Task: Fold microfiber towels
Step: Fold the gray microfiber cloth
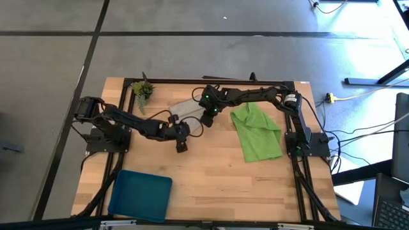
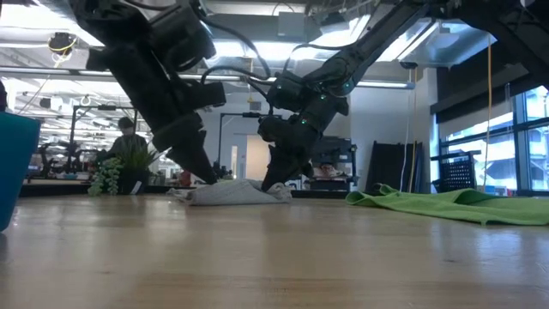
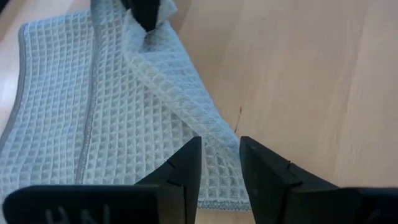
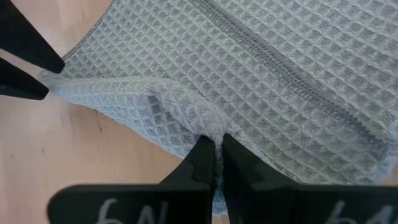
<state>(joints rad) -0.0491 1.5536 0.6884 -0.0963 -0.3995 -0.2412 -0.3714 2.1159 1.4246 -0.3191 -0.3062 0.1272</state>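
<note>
Grey towel (image 1: pixel 187 107) lies folded and bunched near the far middle of the wooden table (image 1: pixel 217 185), at about 12 o'clock from the table's centre in the high view. Both arms meet over it. The right gripper (image 4: pixel 216 152) has its two fingers together, pinching a raised fold of the grey waffle-weave cloth along its near edge; in the low view (image 2: pixel 279 176) it comes down onto the right end of the pale bundle (image 2: pixel 232 192). The left gripper (image 3: pixel 219 163) sits at the towel's edge at about 7 o'clock from the bundle in the high view (image 1: pixel 182 142), its fingers slightly apart with a narrow gap between them, over the hem where cloth meets bare wood; whether they touch the cloth cannot be told.

The lime green towel (image 1: pixel 257 132) lies loosely spread and rumpled at about 3 o'clock from the table's centre, apart from the grey one and from both grippers; the low view shows it low and flat on the right (image 2: pixel 450 206).

A small plant sprig (image 1: pixel 143 91) stands at about 10 o'clock near the far edge, and a blue tray (image 1: pixel 140 195) rests at about 7 o'clock near the front edge.
</note>
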